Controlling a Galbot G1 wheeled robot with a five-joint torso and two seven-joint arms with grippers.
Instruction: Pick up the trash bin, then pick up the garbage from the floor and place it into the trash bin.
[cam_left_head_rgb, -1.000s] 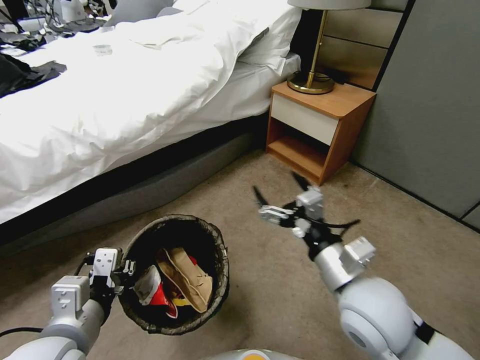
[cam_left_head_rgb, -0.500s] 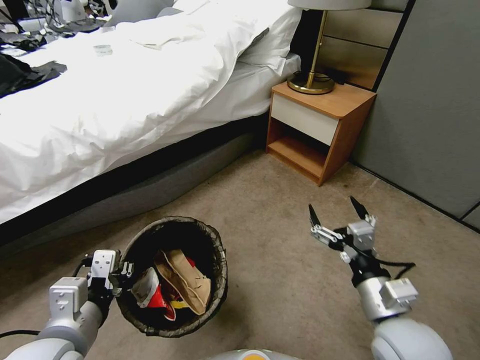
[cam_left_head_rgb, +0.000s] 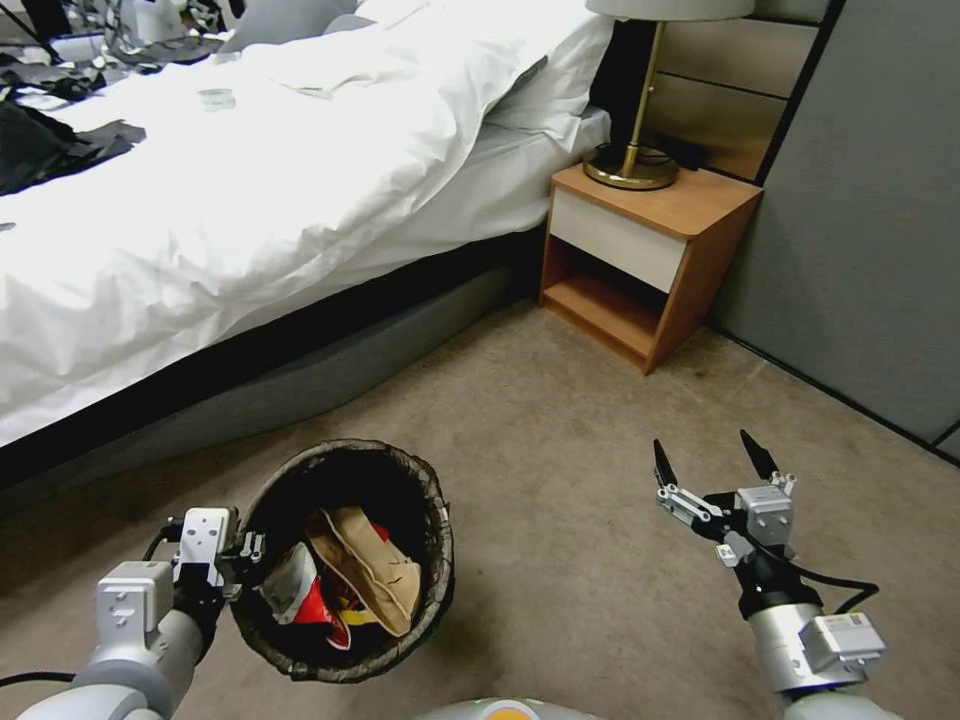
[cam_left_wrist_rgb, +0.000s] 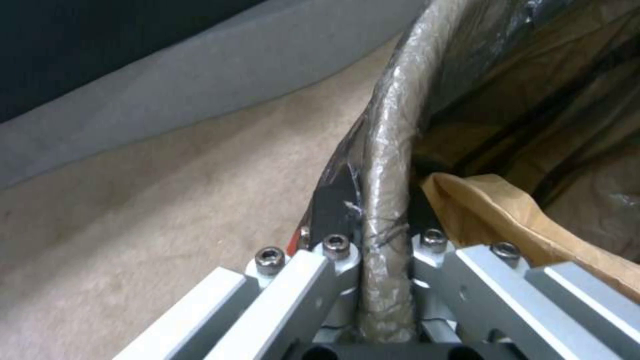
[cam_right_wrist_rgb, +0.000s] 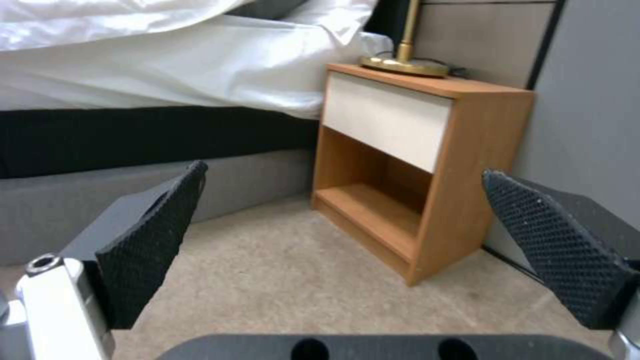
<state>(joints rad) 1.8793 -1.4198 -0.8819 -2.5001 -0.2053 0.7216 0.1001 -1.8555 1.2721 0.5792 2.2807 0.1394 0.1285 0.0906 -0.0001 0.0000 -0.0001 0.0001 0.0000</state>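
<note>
The left gripper (cam_left_head_rgb: 243, 562) pinches the trash bin (cam_left_head_rgb: 440, 540) rim at nine o'clock (brown paper bag (cam_left_head_rgb: 370, 572) inside). The right gripper (cam_left_head_rgb: 712, 465) hangs at three o'clock, fingers (cam_right_wrist_rgb: 150, 240) spread wide, empty.

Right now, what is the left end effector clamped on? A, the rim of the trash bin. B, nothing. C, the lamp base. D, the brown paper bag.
A: the left end effector is shut on the lined rim of the trash bin.

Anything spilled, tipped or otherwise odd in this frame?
Nothing stands out. The left gripper is clamped on the rim of the trash bin, with the garbage inside it. The right gripper hangs open and empty over bare carpet.
</note>
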